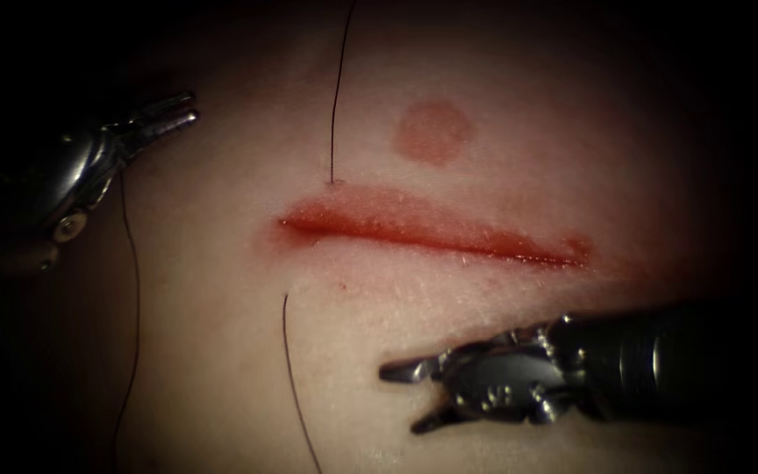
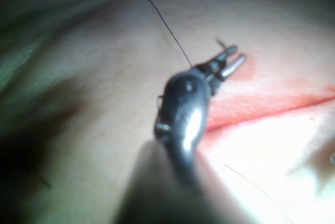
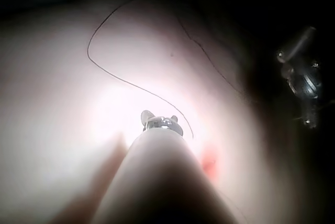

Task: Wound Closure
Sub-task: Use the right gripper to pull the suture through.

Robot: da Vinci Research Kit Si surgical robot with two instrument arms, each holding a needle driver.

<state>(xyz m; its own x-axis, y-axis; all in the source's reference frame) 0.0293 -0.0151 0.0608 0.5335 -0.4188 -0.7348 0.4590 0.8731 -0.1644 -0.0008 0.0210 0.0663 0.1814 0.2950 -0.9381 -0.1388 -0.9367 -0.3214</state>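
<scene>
Endoscope above, front; wrist views close (sharing cut (image 1: 432, 230)).

The cut (image 1: 436, 230) runs across the tissue (image 1: 221, 351), red fluid (image 1: 379, 219) along it. Thread (image 1: 335, 96) enters the tissue just above the cut's left end; another strand (image 1: 296, 386) emerges below it. The left tool (image 1: 184, 111), far left of the cut, has its jaws nearly together, thread trailing below it. The right tool (image 1: 410, 399), below the cut, holds nothing, jaws spread.

We've got the cut (image 1: 432, 230) running across the tissue (image 1: 221, 351), thread (image 1: 337, 88) entering just above its left end, left tool (image 1: 173, 112) far left, right tool (image 1: 410, 395) below the cut.
</scene>
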